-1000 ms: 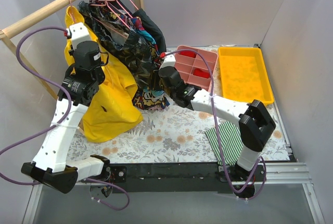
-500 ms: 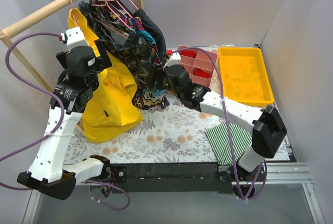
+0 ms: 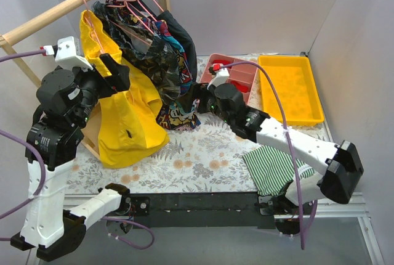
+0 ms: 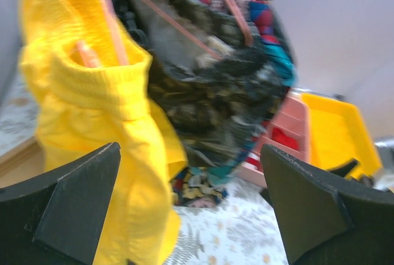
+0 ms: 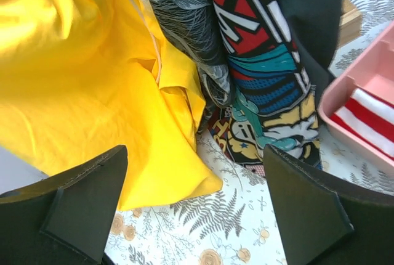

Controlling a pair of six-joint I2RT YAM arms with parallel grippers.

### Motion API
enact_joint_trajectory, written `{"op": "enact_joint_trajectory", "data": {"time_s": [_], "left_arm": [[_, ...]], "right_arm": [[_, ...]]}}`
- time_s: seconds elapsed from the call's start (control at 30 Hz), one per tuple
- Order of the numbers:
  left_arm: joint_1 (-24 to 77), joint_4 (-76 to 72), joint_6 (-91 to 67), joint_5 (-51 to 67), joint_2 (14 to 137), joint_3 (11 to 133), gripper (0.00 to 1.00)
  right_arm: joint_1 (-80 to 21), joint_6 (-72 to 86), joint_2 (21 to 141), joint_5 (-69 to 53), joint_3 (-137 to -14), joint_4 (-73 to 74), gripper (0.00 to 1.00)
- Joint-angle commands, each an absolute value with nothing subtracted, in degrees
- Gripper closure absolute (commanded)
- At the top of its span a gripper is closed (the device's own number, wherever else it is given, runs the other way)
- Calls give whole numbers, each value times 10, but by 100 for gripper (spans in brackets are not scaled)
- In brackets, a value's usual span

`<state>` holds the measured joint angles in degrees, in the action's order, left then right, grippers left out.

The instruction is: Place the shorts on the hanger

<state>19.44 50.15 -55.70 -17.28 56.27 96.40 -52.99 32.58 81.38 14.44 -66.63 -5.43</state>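
Up at the back left corner, the shorts (image 3: pixel 126 123) hang from the wooden rail (image 3: pixel 55 11), bright yellow, with their lower edge down on the flowered worktop (image 3: pixel 203 154). The hanger (image 3: pixel 92 31) hooks over that rail, and its thin pink wire runs down into the gathered waistband; from my left wrist I see the wire (image 4: pixel 111 24) going in behind the yellow elastic (image 4: pixel 92 92). How much of the wire sits inside the fabric I cannot tell.

My left claw (image 3: pixel 118 73) is raised beside the waistband, just to its right, released, its fingers spread wide with nothing between them (image 4: pixel 189 154). It touches neither cloth nor wire, as far as my wrist view shows.

My right claw (image 3: pixel 196 95) reaches in low from the right, near the foot of the dark patterned garments (image 3: pixel 160 55) that hang beside the shorts. It is released too, fingers far apart and holding nothing (image 5: pixel 196 154). Under it I see a yellow leg (image 5: pixel 74 61) lying against the printed cloth (image 5: pixel 258 61), both reaching down to the worktop.

Further right stand a pink compartment tray (image 3: pixel 243 71) with red things in it and a yellow tray (image 3: pixel 286 89) just beside it. A green-and-white striped cloth (image 3: pixel 271 166) lies near the front right, partly under my right arm.
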Motion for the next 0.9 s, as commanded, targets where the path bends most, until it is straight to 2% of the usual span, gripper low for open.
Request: {"op": "enact_joint_trajectory", "data": {"time_s": [0.0,0.13,0.3,0.4,0.43,0.47,0.57,0.87], "left_arm": [[191,503,-578,-18,581,993,2],[192,477,-592,34,589,976,2],[202,419,-619,82,582,888,2],[272,389,-635,37,577,828,2],[308,382,-638,-39,580,817,2],[391,374,-646,-77,592,808,2],[518,353,-674,-194,622,771,2],[555,186,-741,-163,652,534,2]], "right_arm": [[-530,309,738,184,-635,-48,1],[-521,315,671,223,-583,-17,1],[-485,346,567,250,-499,43,1],[-469,358,506,264,-451,73,1],[-466,364,478,269,-440,89,1],[-464,367,466,272,-430,97,1],[-463,379,425,288,-402,130,1],[-461,410,351,294,-323,163,1]]}}
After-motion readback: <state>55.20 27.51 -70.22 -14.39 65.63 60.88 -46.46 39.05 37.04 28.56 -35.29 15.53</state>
